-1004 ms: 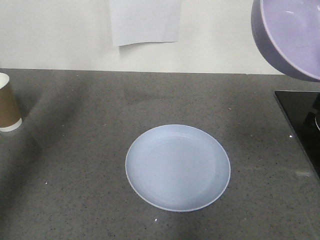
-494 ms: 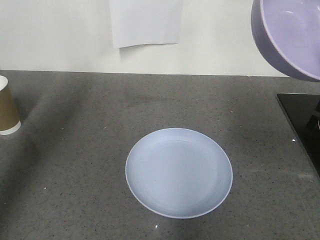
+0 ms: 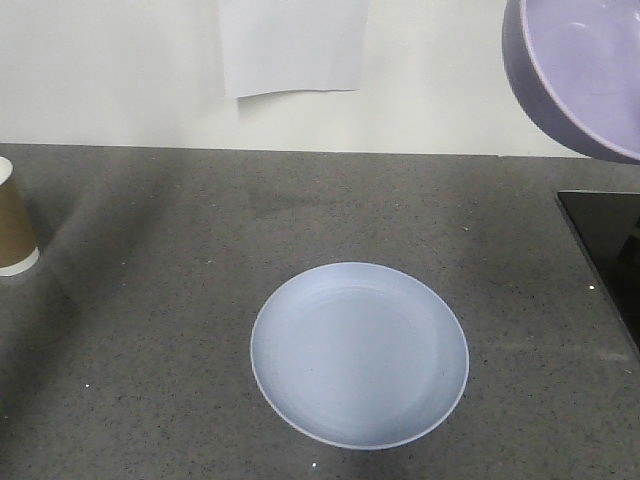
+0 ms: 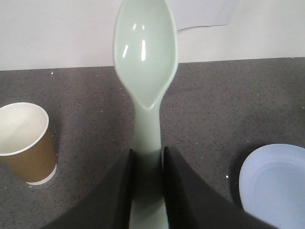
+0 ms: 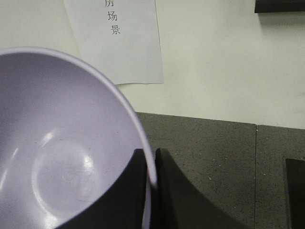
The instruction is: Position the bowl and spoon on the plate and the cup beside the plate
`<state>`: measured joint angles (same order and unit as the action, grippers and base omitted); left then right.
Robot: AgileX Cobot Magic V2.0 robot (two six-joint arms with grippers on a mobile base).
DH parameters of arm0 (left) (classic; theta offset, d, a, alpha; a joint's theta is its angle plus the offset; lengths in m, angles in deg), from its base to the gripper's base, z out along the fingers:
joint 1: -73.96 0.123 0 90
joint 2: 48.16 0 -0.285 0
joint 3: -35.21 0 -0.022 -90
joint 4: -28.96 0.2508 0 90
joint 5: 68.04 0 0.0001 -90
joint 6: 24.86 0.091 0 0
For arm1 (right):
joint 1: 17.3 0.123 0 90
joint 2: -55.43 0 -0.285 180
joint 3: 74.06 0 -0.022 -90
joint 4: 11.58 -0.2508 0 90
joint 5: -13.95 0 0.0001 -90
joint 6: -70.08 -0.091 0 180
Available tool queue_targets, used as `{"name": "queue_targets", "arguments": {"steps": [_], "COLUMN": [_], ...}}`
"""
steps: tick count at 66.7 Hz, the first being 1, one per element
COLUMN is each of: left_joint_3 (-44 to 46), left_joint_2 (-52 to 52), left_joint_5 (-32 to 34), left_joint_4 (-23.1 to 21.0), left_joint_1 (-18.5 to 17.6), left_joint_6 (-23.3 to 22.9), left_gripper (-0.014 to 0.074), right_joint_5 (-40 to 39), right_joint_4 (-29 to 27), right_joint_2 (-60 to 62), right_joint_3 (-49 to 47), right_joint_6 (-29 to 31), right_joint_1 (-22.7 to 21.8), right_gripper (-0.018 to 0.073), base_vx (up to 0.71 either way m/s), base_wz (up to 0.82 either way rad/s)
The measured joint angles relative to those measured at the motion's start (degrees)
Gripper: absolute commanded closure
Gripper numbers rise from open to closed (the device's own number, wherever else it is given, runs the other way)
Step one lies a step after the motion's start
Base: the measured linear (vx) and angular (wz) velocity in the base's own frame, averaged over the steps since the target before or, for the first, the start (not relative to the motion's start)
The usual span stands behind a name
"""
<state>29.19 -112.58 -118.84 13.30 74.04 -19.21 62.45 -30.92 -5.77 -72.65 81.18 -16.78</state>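
cup (image 3: pixel 12 220): upright on the bench (image 3: pixel 150 330), at the far left edge of the front view, well apart from the plate; white inside seen in the left wrist view.
left fingers (image 4: pixel 114 191): clamped on the spoon handle, one on each side.
spoon (image 4: pixel 145 62): held off the bench, head pointing towards the wall, hollow side up.
paper sheet (image 3: pixel 290 45): on the wall behind the bench.
plate (image 3: pixel 358 355): flat on the bench, centre front.
bowl (image 3: pixel 580 70): aloft at top right, tilted, apart from the plate.
right fingers (image 5: pixel 181 200): clamped on the bowl rim, one inside, one outside.
black panel (image 3: pixel 605 250): at the bench's right edge.
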Motion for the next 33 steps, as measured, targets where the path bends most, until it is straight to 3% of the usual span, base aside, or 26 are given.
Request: {"name": "queue_targets", "arguments": {"steps": [33], "left_joint_3": [0.0], "left_joint_2": [0.0], "left_joint_5": [0.0], "left_joint_4": [0.0], "left_joint_1": [0.0], "left_joint_6": [0.0], "left_gripper": [0.0602], "right_joint_5": [0.0], "right_joint_4": [0.0], "right_joint_2": [0.0], "right_joint_3": [0.0], "right_joint_6": [0.0], "right_joint_1": [0.0], "right_gripper": [0.0569], "base_vx": [0.0], "base_wz": [0.0]}}
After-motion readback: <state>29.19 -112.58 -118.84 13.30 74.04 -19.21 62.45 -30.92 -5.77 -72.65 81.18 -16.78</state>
